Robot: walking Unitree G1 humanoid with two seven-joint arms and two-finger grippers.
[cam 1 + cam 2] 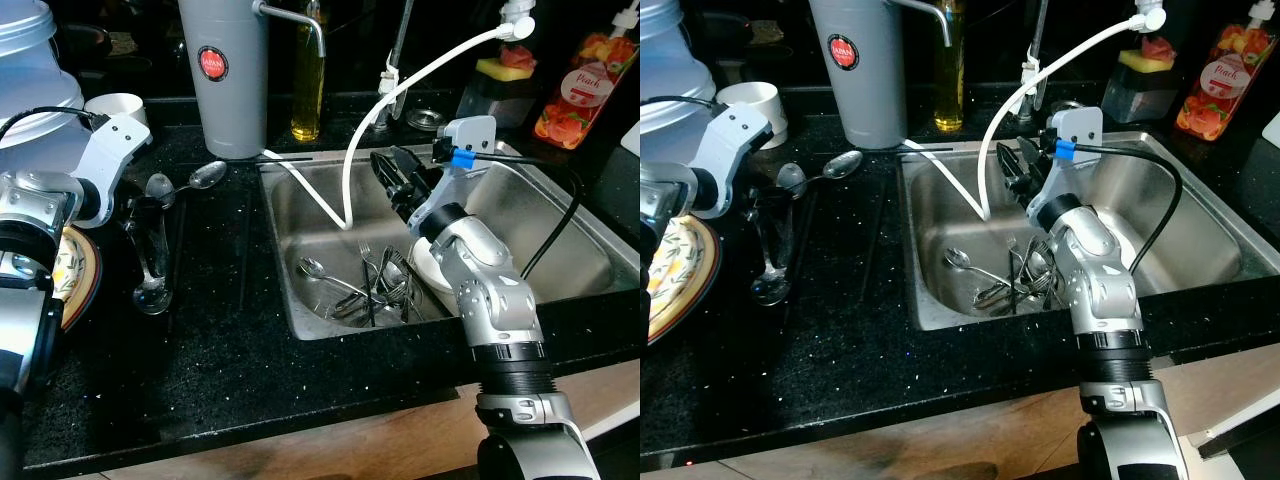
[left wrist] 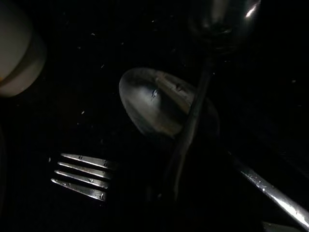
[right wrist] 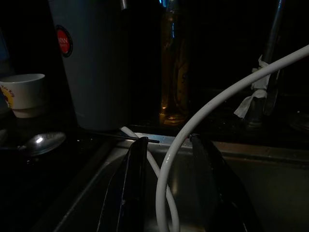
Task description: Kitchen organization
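Several spoons and forks lie in a heap on the floor of the steel sink, beside a white dish half hidden under my right arm. My right gripper hovers above the sink's back left part, open, and a white hose runs across the gap between its fingers. On the black counter left of the sink lie spoons and a fork. My left gripper hangs low over this cutlery, dark against the dark stone.
A tall grey canister and an oil bottle stand behind the sink's left corner. A white cup and a patterned plate sit at the left. A sponge and a peach soap bottle are at the back right.
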